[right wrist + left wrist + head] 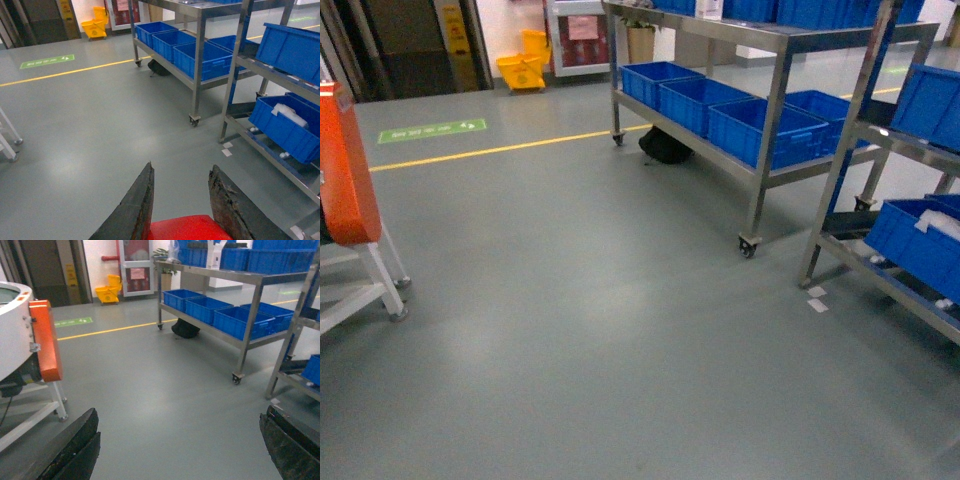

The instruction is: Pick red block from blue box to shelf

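Observation:
In the right wrist view the red block (pixel 187 227) sits between the two dark fingers of my right gripper (pixel 182 167), which is shut on it above the grey floor. My left gripper (pixel 180 412) is open wide, its fingers at the view's lower corners with nothing between them. The shelf (pixel 767 130), a stainless-steel rack on castors, stands ahead to the right; it also shows as the shelf (pixel 248 315) and the shelf (pixel 199 55). A second steel rack (pixel 840 160) stands nearer on the right. The blue box is out of view. Neither gripper shows in the head view.
Dark blue crates (pixel 755 130) fill the racks' tiers. An orange and white cart (pixel 345 170) stands at the left. A black bag (pixel 665 147) lies under the far rack. A yellow mop bucket (pixel 523 68) and a yellow floor line (pixel 500 150) are farther back.

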